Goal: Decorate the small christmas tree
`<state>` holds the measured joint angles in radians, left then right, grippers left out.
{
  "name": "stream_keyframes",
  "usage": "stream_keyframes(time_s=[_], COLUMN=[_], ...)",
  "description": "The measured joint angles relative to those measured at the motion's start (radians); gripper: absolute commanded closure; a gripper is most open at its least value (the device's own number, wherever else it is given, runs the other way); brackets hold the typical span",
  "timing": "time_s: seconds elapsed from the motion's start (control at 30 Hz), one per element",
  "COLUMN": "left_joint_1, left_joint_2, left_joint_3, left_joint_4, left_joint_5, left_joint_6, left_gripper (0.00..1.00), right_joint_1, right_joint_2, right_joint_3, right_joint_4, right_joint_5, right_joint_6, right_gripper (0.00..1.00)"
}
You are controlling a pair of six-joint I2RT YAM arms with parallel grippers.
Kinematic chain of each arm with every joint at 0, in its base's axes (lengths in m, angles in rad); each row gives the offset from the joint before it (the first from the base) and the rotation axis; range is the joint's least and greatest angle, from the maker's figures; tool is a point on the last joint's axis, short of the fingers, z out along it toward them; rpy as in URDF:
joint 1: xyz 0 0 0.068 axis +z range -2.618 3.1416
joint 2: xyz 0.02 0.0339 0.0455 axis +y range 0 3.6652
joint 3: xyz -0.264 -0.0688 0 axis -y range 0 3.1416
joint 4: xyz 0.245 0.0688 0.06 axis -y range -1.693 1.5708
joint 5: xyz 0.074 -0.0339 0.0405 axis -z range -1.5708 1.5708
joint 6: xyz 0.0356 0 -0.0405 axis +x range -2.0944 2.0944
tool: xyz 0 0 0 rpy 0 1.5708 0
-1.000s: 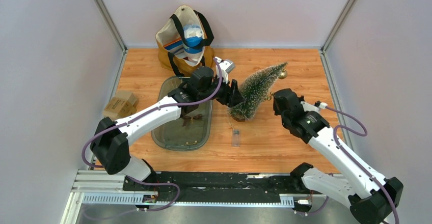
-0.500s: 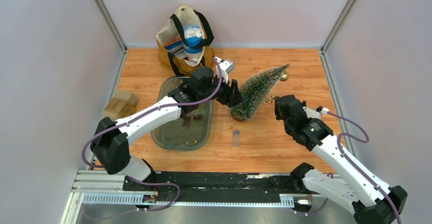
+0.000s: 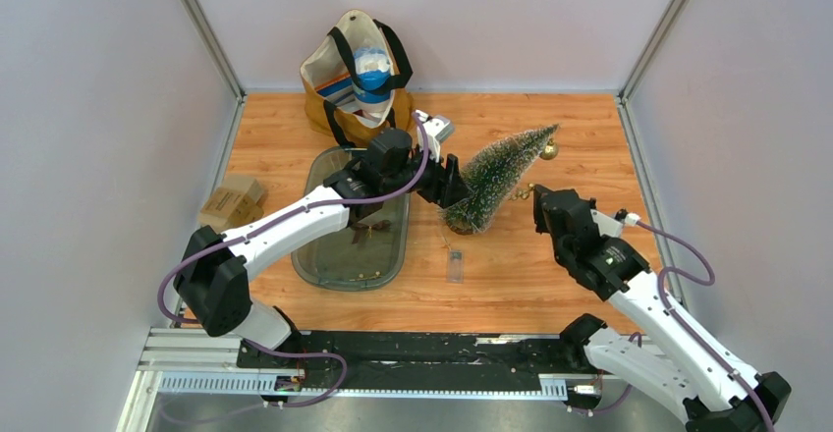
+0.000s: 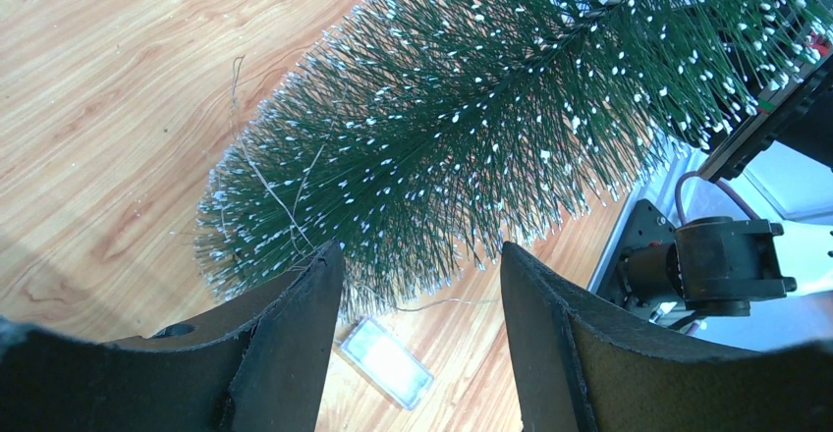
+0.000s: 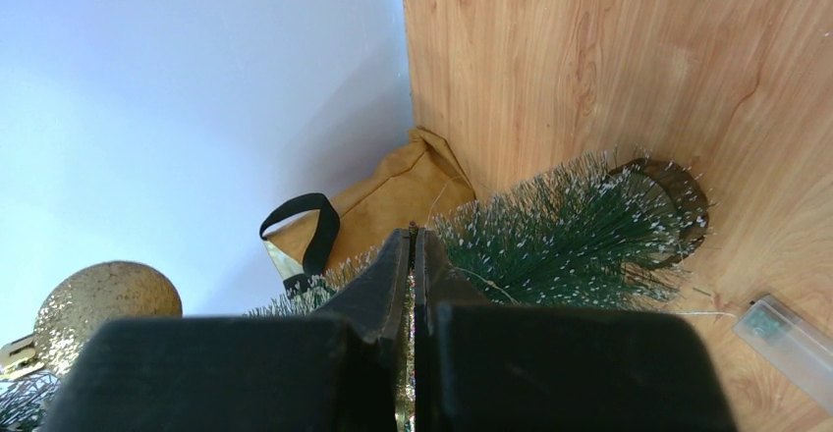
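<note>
The small christmas tree point(image 3: 496, 177) leans to the right, its brown base point(image 3: 460, 224) on the table and its tip near a gold ball point(image 3: 550, 147). My left gripper point(image 3: 454, 182) stands open at the tree's lower needles point(image 4: 472, 128). One finger brushes them and bare table shows between the jaws. My right gripper point(image 3: 538, 199), right of the tree, is shut on a thin glittery gold strand point(image 5: 407, 353) pinched between its fingers point(image 5: 388, 265). The right wrist view shows the tree point(image 5: 570, 236) and the gold ball point(image 5: 103, 304) beyond the gripper.
A clear battery box point(image 3: 454, 268) lies in front of the tree, joined to it by a thin wire. A clear tray point(image 3: 324, 275) sits to the left under my left arm. A tan tote bag point(image 3: 354, 79) stands at the back, and small cardboard boxes point(image 3: 234, 201) lie at the left edge.
My right arm has drawn back a little toward the near right, still shut. The left arm and the tree have stayed put.
</note>
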<state>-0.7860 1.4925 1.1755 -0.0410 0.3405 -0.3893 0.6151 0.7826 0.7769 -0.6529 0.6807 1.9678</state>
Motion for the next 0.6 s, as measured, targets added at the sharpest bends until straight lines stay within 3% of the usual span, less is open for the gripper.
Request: stream_keyframes(time_s=[0.37, 0.6], left_joint_1=[0.0, 0.0], left_joint_2=[-0.031, -0.071], left_joint_3=[-0.03, -0.047], left_joint_4=[-0.012, -0.03], left_joint_5=[-0.005, -0.02], left_joint_6=[0.011, 0.014], left_gripper=[0.32, 0.32], right_joint_1=[0.0, 0.0], right_joint_2=[-0.131, -0.218], right_joint_3=[-0.065, -0.154], right_joint_4=[-0.058, 0.024], right_joint_5=[0.114, 0.176], right_joint_6=[-0.051, -0.322], right_gripper=[1.0, 1.0])
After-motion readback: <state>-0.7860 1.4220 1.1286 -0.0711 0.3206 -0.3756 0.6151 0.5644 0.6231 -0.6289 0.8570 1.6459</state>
